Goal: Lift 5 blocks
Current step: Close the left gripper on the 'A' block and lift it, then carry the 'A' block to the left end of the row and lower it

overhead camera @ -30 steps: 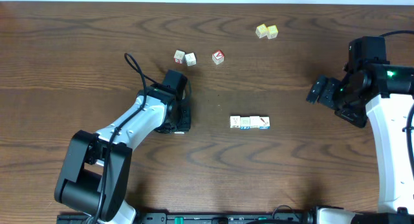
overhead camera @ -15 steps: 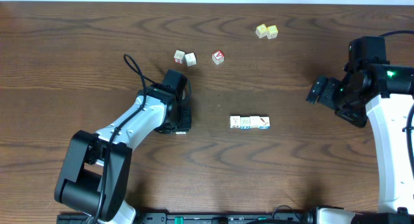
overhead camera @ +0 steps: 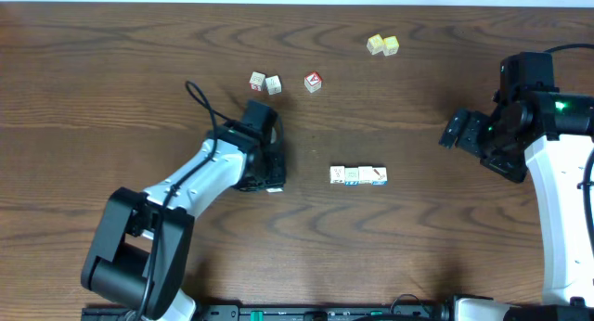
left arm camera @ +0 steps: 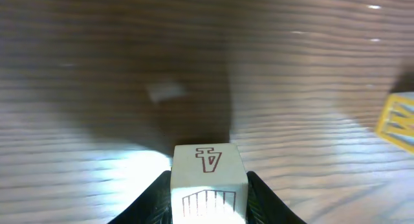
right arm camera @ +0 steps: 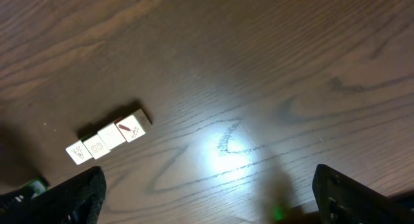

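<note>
My left gripper (overhead camera: pixel 272 182) is shut on a white block (left arm camera: pixel 208 182) with dark red line drawings, its black fingers (left arm camera: pixel 155 201) pressed on both sides. Whether that block is off the table I cannot tell. A row of white blocks (overhead camera: pixel 358 175) lies side by side at mid-table and also shows in the right wrist view (right arm camera: pixel 107 141). Two more white blocks (overhead camera: pixel 264 83) sit further back. My right gripper (overhead camera: pixel 461 131) hovers far to the right, open and holding nothing (right arm camera: pixel 210 208).
A red-faced cube (overhead camera: pixel 313 81) lies just right of the two rear blocks. Two pale yellow cubes (overhead camera: pixel 382 45) sit at the back. Another cube's corner (left arm camera: pixel 398 120) shows at the right edge of the left wrist view. The left arm's cable (overhead camera: pixel 200 103) loops above the table.
The left gripper has slid a little to the right, toward the row, keeping the block between its fingers. The right arm has not moved.
</note>
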